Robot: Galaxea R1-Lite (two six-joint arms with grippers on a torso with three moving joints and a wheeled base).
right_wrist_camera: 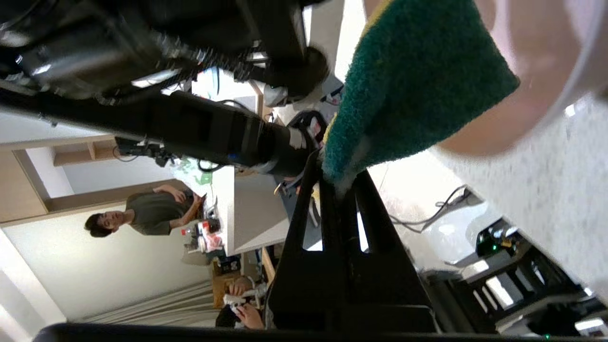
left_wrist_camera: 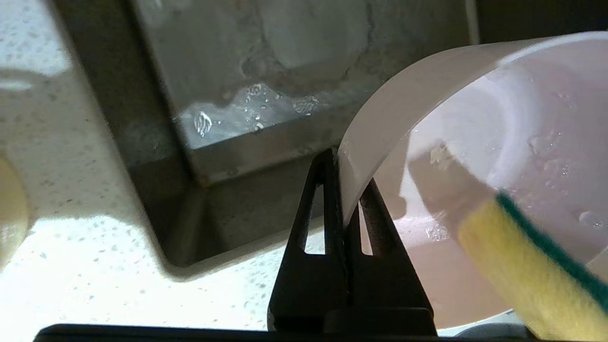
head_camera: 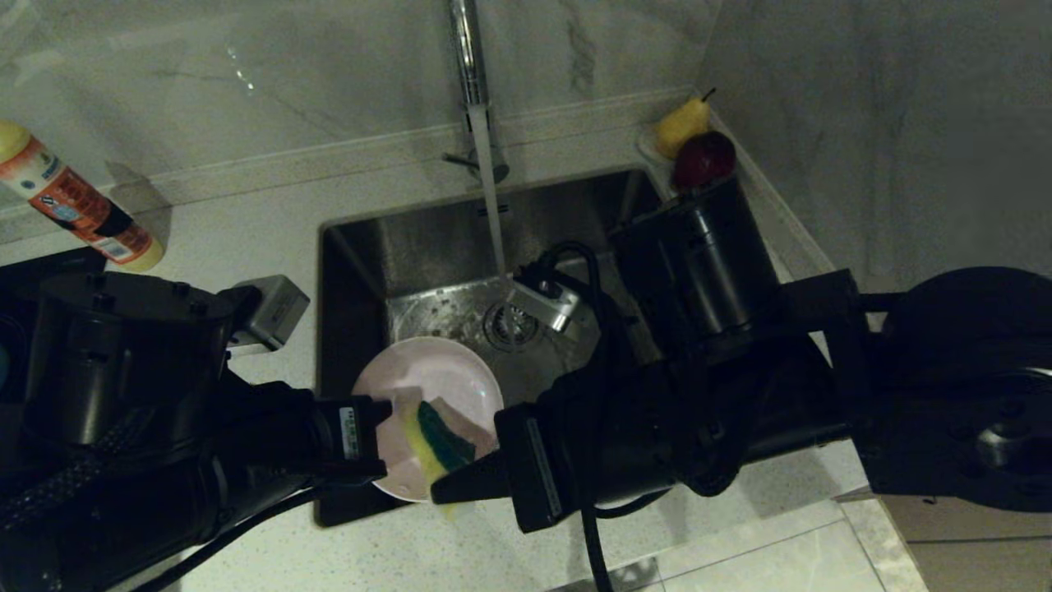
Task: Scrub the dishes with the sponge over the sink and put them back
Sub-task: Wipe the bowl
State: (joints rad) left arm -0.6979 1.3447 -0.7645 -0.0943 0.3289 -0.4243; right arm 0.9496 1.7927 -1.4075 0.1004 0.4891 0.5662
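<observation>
A pale pink bowl [head_camera: 427,386] hangs tilted over the near left part of the steel sink [head_camera: 427,238]. My left gripper [head_camera: 385,436] is shut on its rim; in the left wrist view the rim [left_wrist_camera: 361,161] sits pinched between the black fingers [left_wrist_camera: 327,199]. My right gripper [head_camera: 444,487] comes in from the right, shut on one end of the green and yellow sponge [head_camera: 440,448]. The sponge is held just off the inside of the bowl [left_wrist_camera: 522,266]. In the right wrist view its green face [right_wrist_camera: 413,85] fills the space above the jaws. The edge of another dish, pale yellow, shows at the left of the left wrist view.
Water runs from the faucet [head_camera: 470,66] down to the drain strainer [head_camera: 511,325]. A small white dish with a pear [head_camera: 682,123] and a red apple [head_camera: 705,158] stands at the sink's far right corner. An orange bottle [head_camera: 74,205] stands on the counter at left.
</observation>
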